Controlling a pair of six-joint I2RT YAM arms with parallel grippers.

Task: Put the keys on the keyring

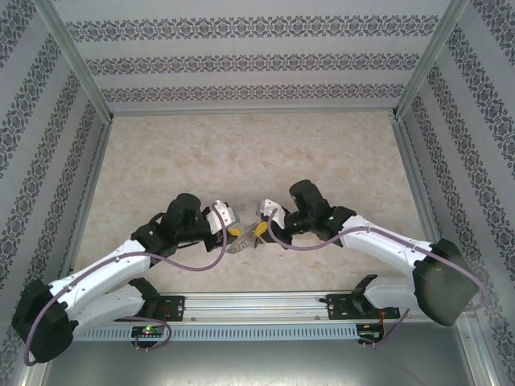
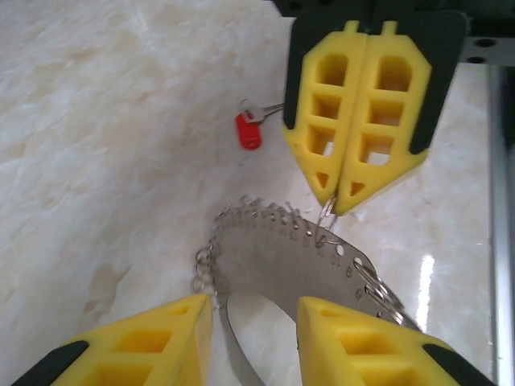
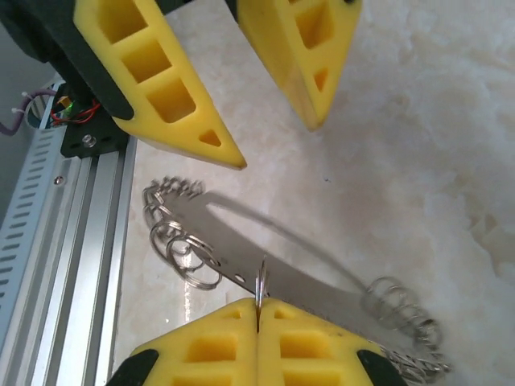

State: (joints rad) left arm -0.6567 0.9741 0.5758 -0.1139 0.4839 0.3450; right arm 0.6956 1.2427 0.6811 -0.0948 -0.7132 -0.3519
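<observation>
Both hands meet close to the near edge of the worktop (image 2: 105,161), about midway between its left and right edges. The keyring (image 2: 273,257) is there between them, a flat curved strip of grey metal fringed with small silvery rings. It is lifted above the worktop.

The right hand (image 3: 257,310) has its 2 fingers pressed together, pinching 1 small ring (image 3: 262,281) of the fringe edge-on at the very tips. The left hand (image 2: 256,305) has its fingers apart, 1 on each side of the strip, and is clamped on nothing. The red key (image 2: 248,133) lies on the worktop just beside the right hand, on the side away from the keyring. Its silver end points toward that hand, but whether anything joins them is hidden.

The likely step is steadying the keyring so a key can be threaded on, and no key sits on it yet.

- **Weak grip:** the right hand's hold is the weak spot. A thin ring held edge-on by soft tips can twist or pop out, and the strip would then swing or drop.
- **Left hand closing:** if the left hand closes off-centre it may shove the strip instead of gripping it, which would drag the ring from the right hand.
- **Crowding:** the fingers of both hands work very close together, so a small misjudged move could knock them against each other.
- **Nearby rail:** anything that slips loose could slide toward the metal rail (image 3: 72,241) at the near edge.
</observation>
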